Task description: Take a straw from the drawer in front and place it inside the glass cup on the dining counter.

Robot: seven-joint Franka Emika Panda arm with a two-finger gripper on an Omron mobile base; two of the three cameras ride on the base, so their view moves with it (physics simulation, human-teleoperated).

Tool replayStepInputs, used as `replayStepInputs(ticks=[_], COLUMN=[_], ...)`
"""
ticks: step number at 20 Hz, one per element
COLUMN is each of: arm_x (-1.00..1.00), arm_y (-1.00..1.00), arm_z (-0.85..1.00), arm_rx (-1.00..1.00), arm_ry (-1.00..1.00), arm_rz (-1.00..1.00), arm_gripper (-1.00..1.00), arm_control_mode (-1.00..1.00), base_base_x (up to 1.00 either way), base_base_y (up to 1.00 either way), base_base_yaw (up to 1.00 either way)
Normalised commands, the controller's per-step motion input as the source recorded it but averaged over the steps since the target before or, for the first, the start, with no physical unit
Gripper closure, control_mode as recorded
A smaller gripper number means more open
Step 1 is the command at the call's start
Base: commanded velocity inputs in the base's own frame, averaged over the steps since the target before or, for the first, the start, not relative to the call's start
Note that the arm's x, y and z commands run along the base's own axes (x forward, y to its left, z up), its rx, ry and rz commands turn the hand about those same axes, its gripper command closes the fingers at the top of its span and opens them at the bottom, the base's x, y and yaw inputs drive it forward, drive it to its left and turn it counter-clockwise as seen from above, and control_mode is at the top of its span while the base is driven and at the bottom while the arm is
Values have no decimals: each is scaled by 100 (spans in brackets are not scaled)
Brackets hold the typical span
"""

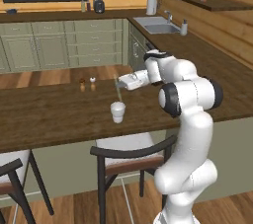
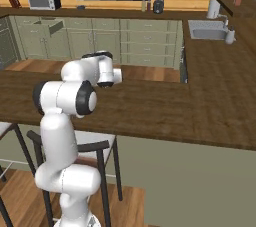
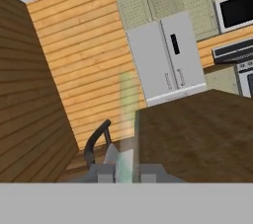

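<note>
In the left base view you see the gripper (image 1: 120,82) reaching out over the dining counter (image 1: 59,114), above the glass cup (image 1: 117,112). Its fingers are pressed together on the straw (image 1: 117,90), which hangs from them tilted, with its lower end just above the cup's rim; you cannot tell if the tip is already inside. The cup stands upright near the counter's front edge, and two small shakers (image 1: 87,84) stand behind it, well apart from it.

The right base view hides all this: the arm's own body covers the cup and the straw.

In the hand view the straw (image 3: 127,119) rises as a pale blurred band between the fingers (image 3: 105,172), and the counter's (image 3: 197,134) dark wood lies to the right of it.
</note>
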Motion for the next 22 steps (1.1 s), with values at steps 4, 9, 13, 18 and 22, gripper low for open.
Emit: replayStepInputs(ticks=[4, 9, 13, 18, 22], arm_x=[32, 16, 22, 41, 47], arm_y=[0, 3, 8, 12, 9], arm_z=[-37, -30, -18, -2, -9], arm_rx=[0, 0, 0, 1, 0], arm_ry=[0, 0, 0, 0, 0], arm_rz=[0, 0, 0, 0, 0], arm_gripper=[100, 100, 100, 100, 100], arm_control_mode=[-100, -100, -100, -100, -100], base_base_x=[0, 0, 0, 0, 0], base_base_y=[0, 0, 0, 0, 0], base_base_yaw=[0, 0, 0, 0, 0])
